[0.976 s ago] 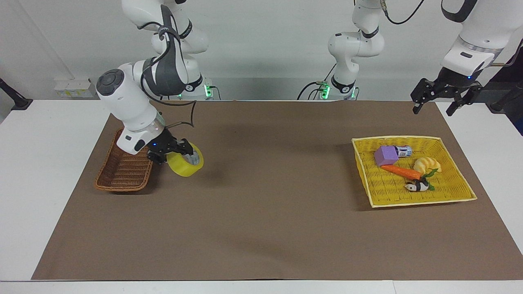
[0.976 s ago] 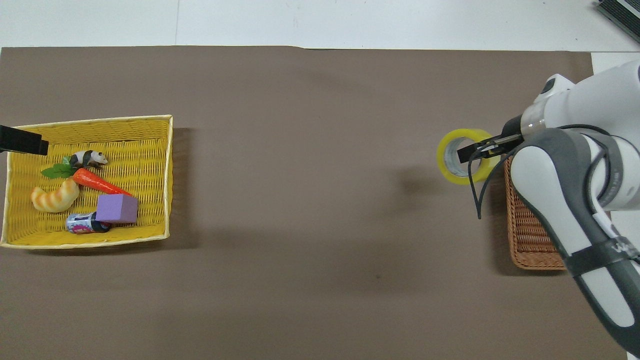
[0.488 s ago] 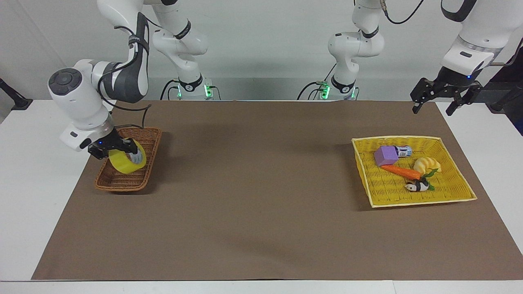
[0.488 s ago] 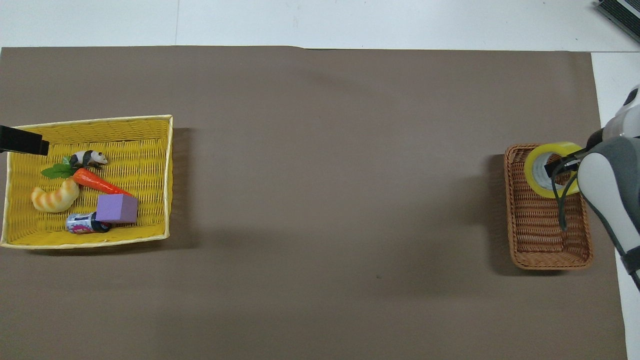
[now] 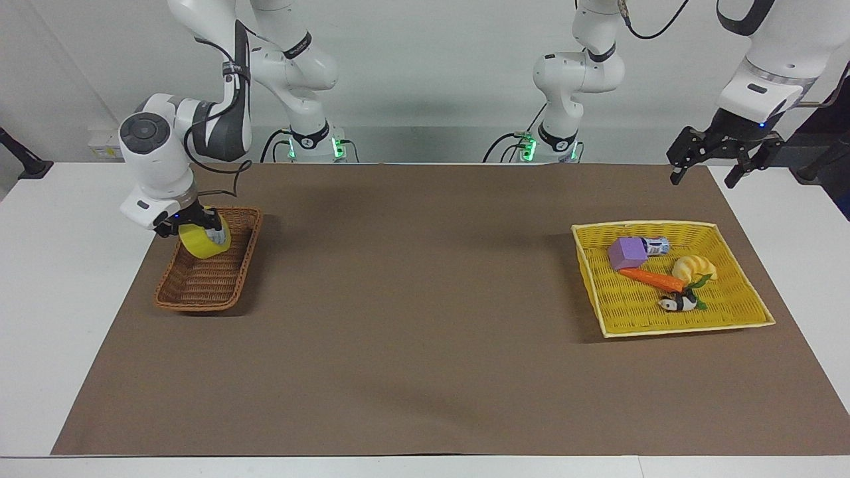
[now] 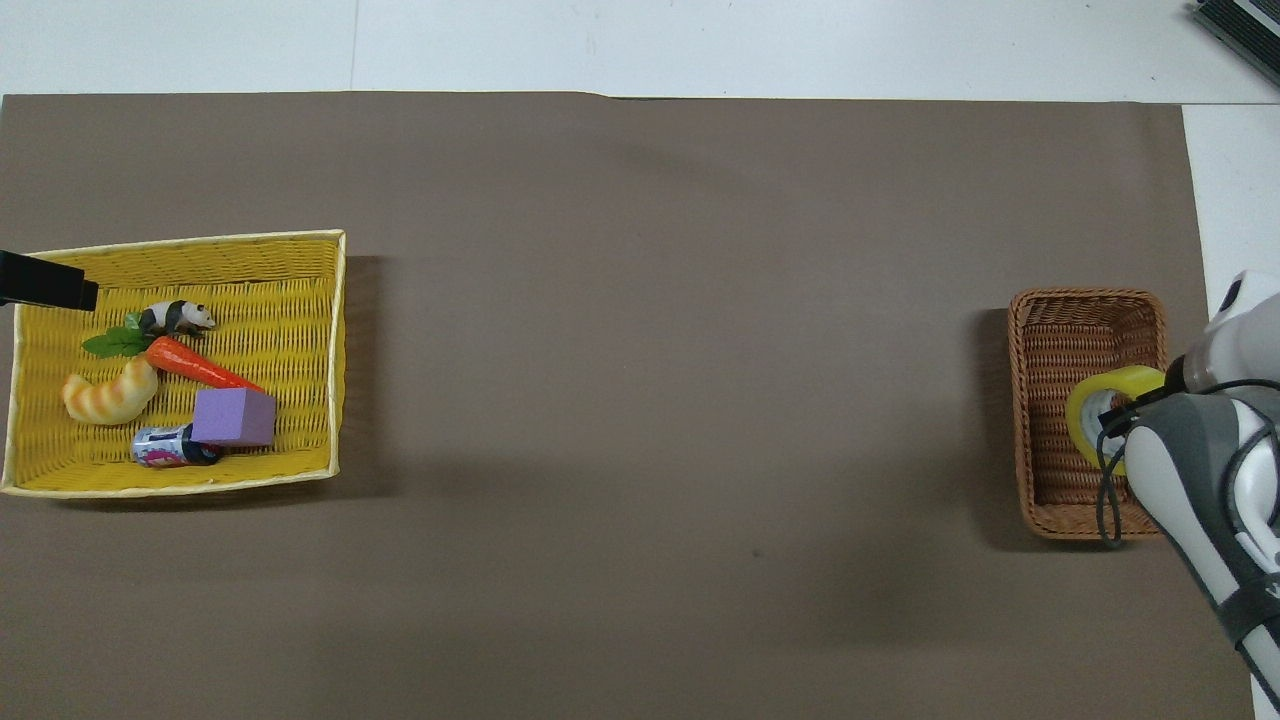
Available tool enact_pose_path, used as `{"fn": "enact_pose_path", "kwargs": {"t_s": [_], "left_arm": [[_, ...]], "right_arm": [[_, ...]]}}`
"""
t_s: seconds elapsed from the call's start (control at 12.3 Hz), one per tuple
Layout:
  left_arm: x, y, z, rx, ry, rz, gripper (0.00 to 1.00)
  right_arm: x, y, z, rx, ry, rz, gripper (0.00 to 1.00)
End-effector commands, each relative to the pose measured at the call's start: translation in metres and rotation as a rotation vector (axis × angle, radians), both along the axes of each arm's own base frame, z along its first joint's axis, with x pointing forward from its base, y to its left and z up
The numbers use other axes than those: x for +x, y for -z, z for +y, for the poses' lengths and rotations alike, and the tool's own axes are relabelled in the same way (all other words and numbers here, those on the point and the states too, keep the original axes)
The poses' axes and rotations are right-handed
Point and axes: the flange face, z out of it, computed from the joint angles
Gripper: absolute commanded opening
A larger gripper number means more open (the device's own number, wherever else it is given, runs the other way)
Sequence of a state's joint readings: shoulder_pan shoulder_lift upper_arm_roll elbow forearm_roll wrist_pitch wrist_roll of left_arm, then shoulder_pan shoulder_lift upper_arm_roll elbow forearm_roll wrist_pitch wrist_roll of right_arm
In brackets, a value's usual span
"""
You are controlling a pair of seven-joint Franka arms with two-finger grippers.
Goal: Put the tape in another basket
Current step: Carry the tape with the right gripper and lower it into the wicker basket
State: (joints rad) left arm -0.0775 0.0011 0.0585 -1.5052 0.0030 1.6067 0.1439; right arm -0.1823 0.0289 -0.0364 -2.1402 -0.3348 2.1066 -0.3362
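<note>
The yellow tape (image 5: 204, 243) is held tilted by my right gripper (image 5: 196, 228), which is shut on it. It hangs low over the middle of the brown wicker basket (image 5: 199, 292), about at rim height. In the overhead view the tape (image 6: 1088, 412) lies over the basket (image 6: 1085, 330), partly hidden by the right arm. I cannot tell if it touches the basket. My left gripper (image 5: 706, 174) is open and empty, and waits in the air over the table corner near the yellow basket (image 5: 744, 312).
The yellow square basket (image 6: 300, 260) at the left arm's end holds a purple block (image 6: 233, 417), a carrot (image 6: 195, 364), a bread toy (image 6: 105, 394), a panda figure (image 6: 177, 317) and a small bottle (image 6: 160, 447). A brown mat (image 5: 425, 332) covers the table.
My right gripper carried the tape from beside the wicker basket to over it, then along the basket toward the robots. The left arm has not moved.
</note>
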Motion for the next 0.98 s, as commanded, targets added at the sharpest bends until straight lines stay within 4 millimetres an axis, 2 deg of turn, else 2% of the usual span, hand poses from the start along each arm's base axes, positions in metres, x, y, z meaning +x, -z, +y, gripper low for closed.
{"fn": "enact_pose_path", "kwargs": {"t_s": [0.0, 0.08, 0.16, 0.89], "left_arm": [[-0.0064, -0.0047, 0.0008, -0.016, 0.002, 0.006, 1.0], [-0.0065, -0.0045, 0.0017, -0.015, 0.001, 0.007, 1.0], [-0.0065, -0.0045, 0.0017, -0.015, 0.001, 0.007, 1.0], [-0.0065, -0.0045, 0.0017, -0.015, 0.001, 0.007, 1.0]], "right_arm": [[-0.0194, 0.0255, -0.0047, -0.025, 0.011, -0.049, 0.1], [-0.0201, 0.0254, -0.0043, -0.031, 0.008, -0.043, 0.81], [-0.0196, 0.0255, -0.0044, -0.031, 0.007, -0.042, 1.0], [-0.0219, 0.0268, 0.0033, -0.021, 0.015, 0.005, 1.0]]}}
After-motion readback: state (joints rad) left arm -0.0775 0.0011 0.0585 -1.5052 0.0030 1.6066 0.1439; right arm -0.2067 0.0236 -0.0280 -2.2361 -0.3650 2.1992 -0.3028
